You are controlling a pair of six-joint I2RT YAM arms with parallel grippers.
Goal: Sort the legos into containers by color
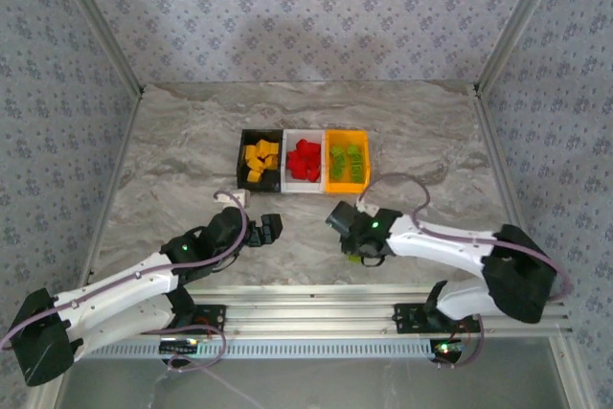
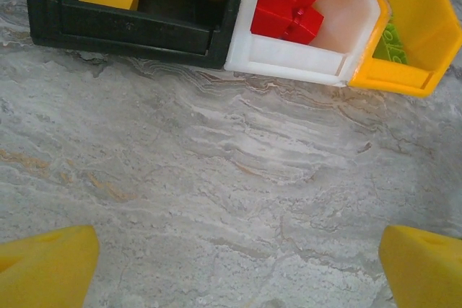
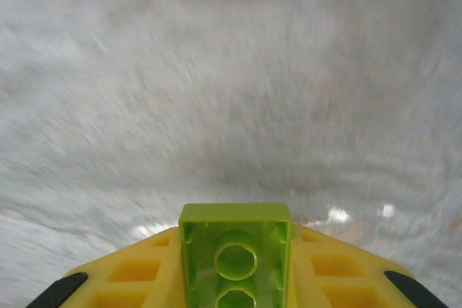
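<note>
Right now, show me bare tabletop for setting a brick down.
Bare marble tabletop: behind the black plastic bin, white plastic bin and orange plastic bin; both flanks to the metal rails; the band before them. Crowded: around the left hand and the right hand gripping a lime green plastic brick.

surface: grey marbled table (image 1: 172,160) | on it: black bin (image 1: 241,168), white bin (image 1: 303,189), orange bin (image 1: 346,187), touching in a row
</note>
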